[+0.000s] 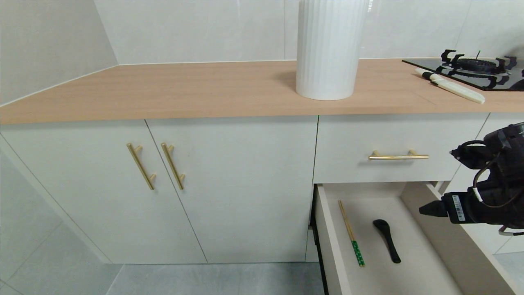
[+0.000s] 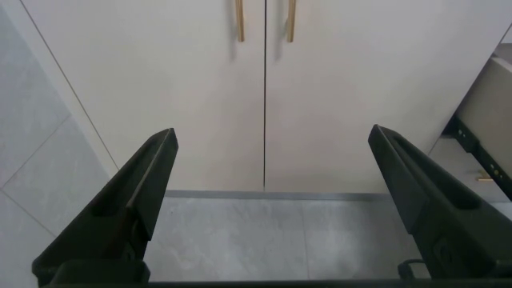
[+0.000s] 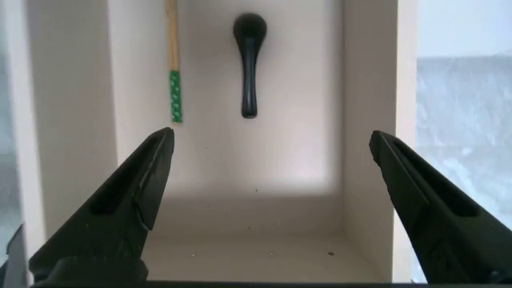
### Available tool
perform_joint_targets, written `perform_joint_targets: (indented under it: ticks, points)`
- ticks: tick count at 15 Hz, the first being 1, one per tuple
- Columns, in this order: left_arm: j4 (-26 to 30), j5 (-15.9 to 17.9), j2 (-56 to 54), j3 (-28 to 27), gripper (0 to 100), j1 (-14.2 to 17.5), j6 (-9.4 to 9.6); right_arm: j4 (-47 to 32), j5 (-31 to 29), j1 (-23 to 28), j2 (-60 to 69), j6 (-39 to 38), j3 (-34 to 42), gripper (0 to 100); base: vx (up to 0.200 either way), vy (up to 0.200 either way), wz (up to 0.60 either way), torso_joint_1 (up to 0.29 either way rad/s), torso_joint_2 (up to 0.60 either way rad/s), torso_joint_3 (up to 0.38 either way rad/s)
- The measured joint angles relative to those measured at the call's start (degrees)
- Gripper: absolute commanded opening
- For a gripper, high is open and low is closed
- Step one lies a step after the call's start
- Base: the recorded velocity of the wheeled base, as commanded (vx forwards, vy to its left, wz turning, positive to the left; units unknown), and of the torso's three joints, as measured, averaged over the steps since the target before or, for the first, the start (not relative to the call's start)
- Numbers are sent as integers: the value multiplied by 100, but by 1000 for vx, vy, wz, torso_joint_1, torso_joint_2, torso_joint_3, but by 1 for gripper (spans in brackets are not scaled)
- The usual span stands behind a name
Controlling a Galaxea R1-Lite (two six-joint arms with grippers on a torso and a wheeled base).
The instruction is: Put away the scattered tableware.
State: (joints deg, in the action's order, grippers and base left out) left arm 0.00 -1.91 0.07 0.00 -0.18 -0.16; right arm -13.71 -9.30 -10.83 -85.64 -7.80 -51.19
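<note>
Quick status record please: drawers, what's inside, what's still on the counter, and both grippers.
Drawers: lower drawer pulled open; upper drawer shut
Inside: chopsticks and black spoon, lying apart
On countertop: knife at the stove edge; white ribbed container
Right arm: right gripper open, empty, above the lower drawer
Left arm: left gripper open, empty, facing closed cabinet doors
Likely remaining: the knife

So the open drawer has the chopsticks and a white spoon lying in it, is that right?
Not quite: the spoon is black, not white. It does lie in the open drawer beside the chopsticks, as the head view shows.
</note>
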Motion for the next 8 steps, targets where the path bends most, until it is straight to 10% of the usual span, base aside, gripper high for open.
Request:
perform_joint_targets:
  ticks: [8]
  points:
    - [0,2,0,0,100,2,-9,-689,-27,-452,411,15,-46,100,-175,0,0,4,3,3]
